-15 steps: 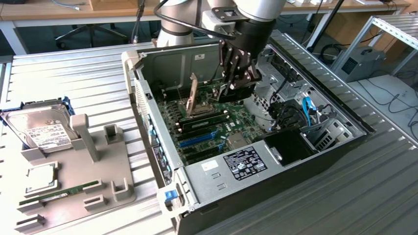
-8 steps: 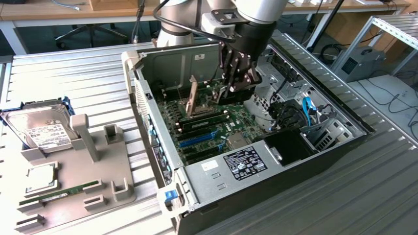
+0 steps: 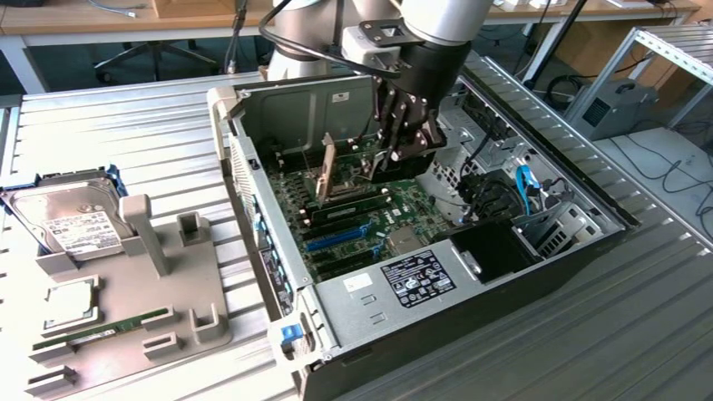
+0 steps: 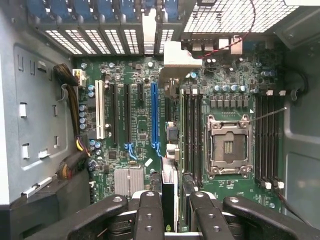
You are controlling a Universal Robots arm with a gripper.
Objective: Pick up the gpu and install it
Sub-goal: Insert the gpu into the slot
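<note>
The open computer case (image 3: 446, 276) lies on its side on the ribbed metal table (image 3: 123, 134), motherboard (image 4: 140, 125) facing up. The arm reaches down inside it, and the gripper (image 4: 170, 210) is clamped on the gpu (image 4: 169, 185), its fingers (image 4: 149, 215) pressing either side of the thin black card. The card stands edge-on over the board, just beside the blue slot (image 4: 154, 117), with its bracket (image 4: 172, 55) against the rear slot openings.

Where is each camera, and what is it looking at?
Exterior view: above and beside the table, looking down into the open computer case; the arm and gripper show, reaching inside.
Wrist view: on the arm's wrist, looking into the case at the motherboard; the gripper shows.
Shared: gripper, motherboard, case.
</note>
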